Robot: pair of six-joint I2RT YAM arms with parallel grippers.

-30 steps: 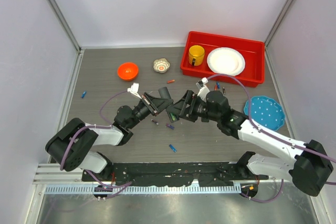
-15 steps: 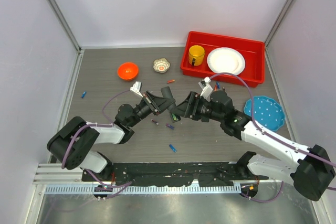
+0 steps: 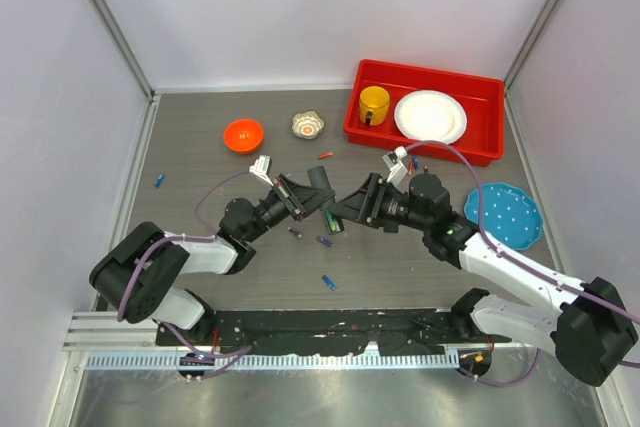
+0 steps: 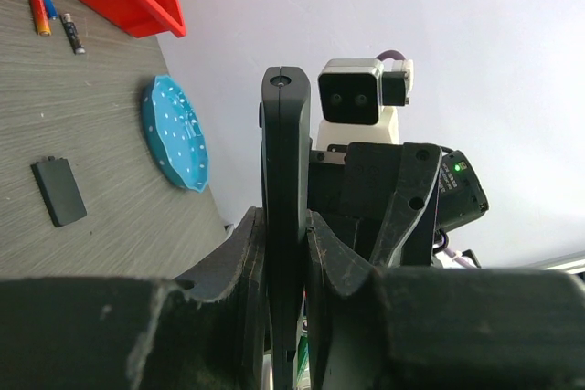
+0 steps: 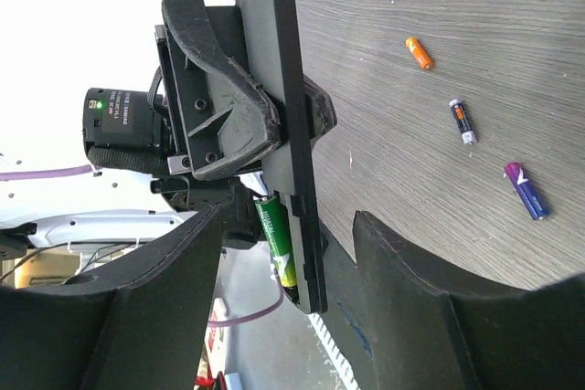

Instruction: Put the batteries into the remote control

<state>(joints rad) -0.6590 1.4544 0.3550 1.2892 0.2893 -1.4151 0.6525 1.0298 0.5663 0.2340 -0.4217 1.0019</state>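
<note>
Both arms reach low toward mid-surface, claws facing each other. The left claw is clamped on the remote control, held on edge above the surface. The right claw stands apart, its fingers either side of the remote, where a green battery sits in the slot, its print unreadable. Loose batteries lie mid-surface.

Slim black remote control raised edge-on, green battery in its slot; other batteries scattered loose

Two white arms with black joints — purple cables, white wrist cameras, small green status lights
</note>
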